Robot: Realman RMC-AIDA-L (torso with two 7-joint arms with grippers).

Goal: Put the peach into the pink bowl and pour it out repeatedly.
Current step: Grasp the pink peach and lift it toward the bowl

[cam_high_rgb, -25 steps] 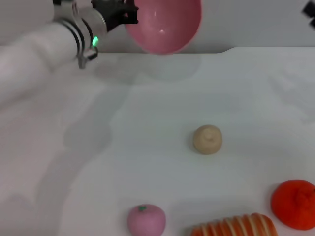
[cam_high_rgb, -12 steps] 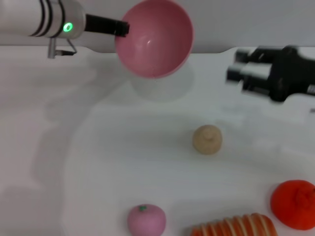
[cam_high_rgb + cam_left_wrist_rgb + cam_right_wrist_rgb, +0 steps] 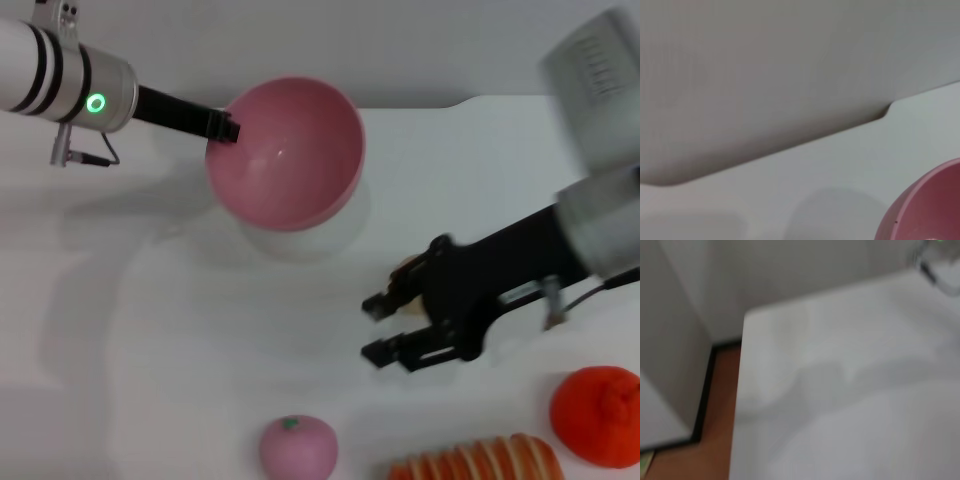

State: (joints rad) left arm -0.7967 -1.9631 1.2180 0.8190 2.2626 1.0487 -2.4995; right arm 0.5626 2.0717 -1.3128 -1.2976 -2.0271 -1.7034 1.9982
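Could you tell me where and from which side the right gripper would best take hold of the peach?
Probably from straight above, fingers closing across the widest part of the peach. It is small and round, with no handle, and sits alone on the table, so the sides are free. The striped bread lies to its right, apart from it. The right gripper is open, above and beyond the peach.

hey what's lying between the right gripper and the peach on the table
Nothing: in the head view, only bare white table separates the open right gripper from the peach.

Right claw [image 3: 378,327] newly in, pink bowl [image 3: 285,153] lower
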